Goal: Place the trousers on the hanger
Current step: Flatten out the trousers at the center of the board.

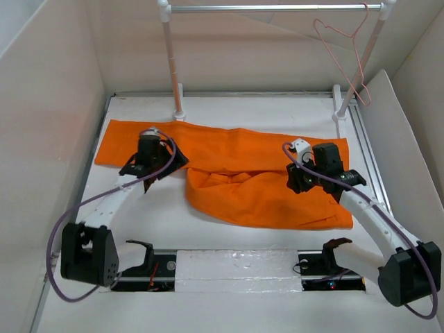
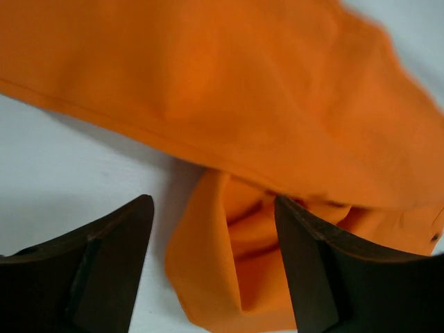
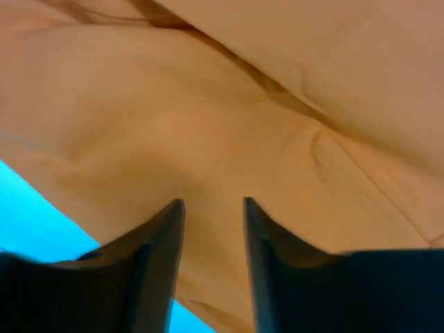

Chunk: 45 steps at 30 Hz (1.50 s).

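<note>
trousers axis: my trousers [image 1: 257, 184] run left to right across the table [image 1: 208, 236], dipping slightly toward the lower right of the overhead view; i cannot tell which end is the waist.
trousers look: bright orange; a flat strip reaches to the upper left, with a rumpled, folded mass at centre and right.
hanger place: the hanger [image 1: 347, 52] sits at the upper right, hook over the silver rail [image 1: 277, 8], triangle hanging down and tilted.
hanger look: thin pale pink wire.
left tool [image 1: 154, 170]: wide, both fingers apart above the cloth's folded edge, gripping nothing.
right tool [image 1: 298, 182]: narrow, a slim gap over the cloth; whether any fabric is caught i cannot tell.
</note>
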Each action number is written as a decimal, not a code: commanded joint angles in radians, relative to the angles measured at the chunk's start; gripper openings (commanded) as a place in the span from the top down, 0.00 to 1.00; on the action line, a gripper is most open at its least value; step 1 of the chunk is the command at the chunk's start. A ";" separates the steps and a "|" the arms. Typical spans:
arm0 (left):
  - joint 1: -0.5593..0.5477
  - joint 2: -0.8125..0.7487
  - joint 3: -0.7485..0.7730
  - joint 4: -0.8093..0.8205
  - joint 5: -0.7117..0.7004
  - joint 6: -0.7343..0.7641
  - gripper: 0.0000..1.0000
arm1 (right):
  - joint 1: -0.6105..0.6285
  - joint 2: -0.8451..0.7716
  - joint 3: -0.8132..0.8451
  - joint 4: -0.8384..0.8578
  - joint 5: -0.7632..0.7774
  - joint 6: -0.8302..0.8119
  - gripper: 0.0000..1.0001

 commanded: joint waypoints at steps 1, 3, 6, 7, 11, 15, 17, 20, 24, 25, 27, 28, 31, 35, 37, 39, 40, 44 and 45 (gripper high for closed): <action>-0.107 0.110 -0.065 -0.036 0.104 -0.041 0.32 | 0.022 0.001 0.031 -0.024 0.066 0.031 0.52; -0.135 0.159 -0.084 -0.040 0.143 -0.061 0.31 | -0.045 0.001 -0.040 0.090 -0.041 0.071 0.37; -0.135 0.158 -0.136 0.007 0.143 -0.095 0.30 | -0.073 0.059 -0.059 0.163 -0.050 0.087 0.27; -0.135 0.158 -0.144 0.022 0.151 -0.100 0.29 | -0.073 0.125 -0.045 0.185 -0.012 0.091 0.26; -0.135 0.267 -0.154 0.125 0.228 -0.120 0.30 | -0.093 0.318 -0.011 0.246 0.018 0.105 0.26; -0.144 0.289 -0.120 0.196 0.251 -0.172 1.00 | -0.140 0.443 -0.008 0.352 -0.012 0.174 0.38; -0.172 0.209 -0.092 0.144 0.190 -0.205 1.00 | -0.160 0.478 0.001 0.389 -0.012 0.206 0.50; -0.285 0.016 0.077 -0.130 -0.017 -0.224 1.00 | -0.215 0.564 0.041 0.422 -0.083 0.261 0.62; -0.566 0.049 0.521 -0.457 -0.321 -0.258 1.00 | -0.268 0.612 0.070 0.450 -0.136 0.314 0.64; -0.628 0.089 0.584 -0.509 -0.393 -0.273 1.00 | -0.284 0.612 0.081 0.449 -0.140 0.320 0.64; -0.837 0.213 0.752 -0.673 -0.491 -0.345 0.87 | -0.297 0.606 0.090 0.447 -0.151 0.317 0.63; -0.897 0.257 0.795 -0.732 -0.587 -0.379 0.78 | -0.297 0.602 0.099 0.435 -0.151 0.308 0.63; -1.006 0.384 0.868 -0.956 -0.665 -0.518 0.38 | -0.306 0.583 0.102 0.407 -0.147 0.285 0.61; -1.019 0.307 0.689 -0.846 -0.607 -0.548 0.18 | -0.315 0.511 0.072 0.389 -0.092 0.259 0.56; -1.029 0.269 0.641 -0.807 -0.590 -0.520 0.11 | -0.326 0.487 0.075 0.364 -0.081 0.243 0.55; -1.029 0.258 0.594 -0.899 -0.645 -0.606 0.17 | -0.326 0.469 0.087 0.352 -0.081 0.239 0.54; -1.029 0.243 0.563 -0.927 -0.697 -0.700 0.21 | -0.326 0.463 0.093 0.341 -0.078 0.239 0.53; -0.921 -0.022 0.233 -0.801 -0.629 -0.767 0.30 | -0.294 0.431 0.119 0.312 -0.062 0.179 0.53; -0.858 -0.076 0.156 -0.702 -0.628 -0.712 0.33 | -0.294 0.431 0.119 0.312 -0.058 0.179 0.53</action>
